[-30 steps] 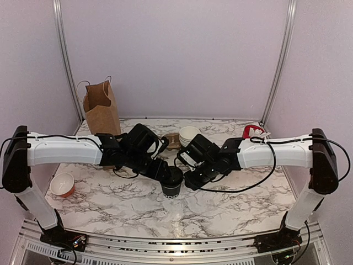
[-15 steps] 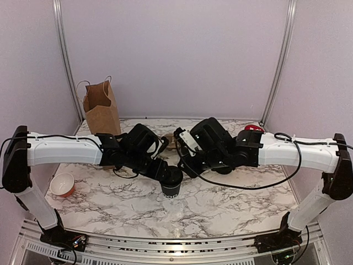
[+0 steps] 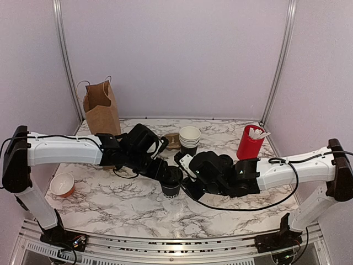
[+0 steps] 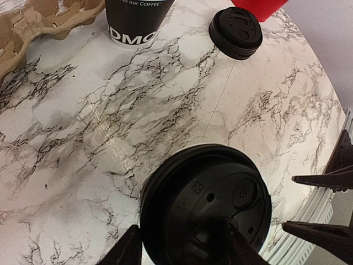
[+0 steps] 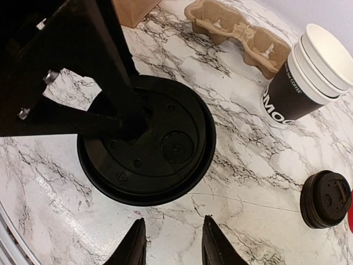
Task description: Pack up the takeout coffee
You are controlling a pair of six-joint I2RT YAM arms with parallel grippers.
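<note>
Mid-table, between both arms, coffee cup (image 3: 171, 189) stands upright, long axis vertical, lid (image 5: 165, 160) on, facing up. Left gripper (image 4: 182, 244) at lid, fingers (image 4: 130, 252) apart over its near edge; clamped or merely resting – cannot tell. Right gripper (image 5: 174, 243) parted, empty, just beside cup. Step, by my reading: lid seated, cup ready to pack. Next move calls for firm side grip and level lift toward cardboard tray (image 5: 237, 30) or paper bag (image 3: 102, 110), no tipping
</note>
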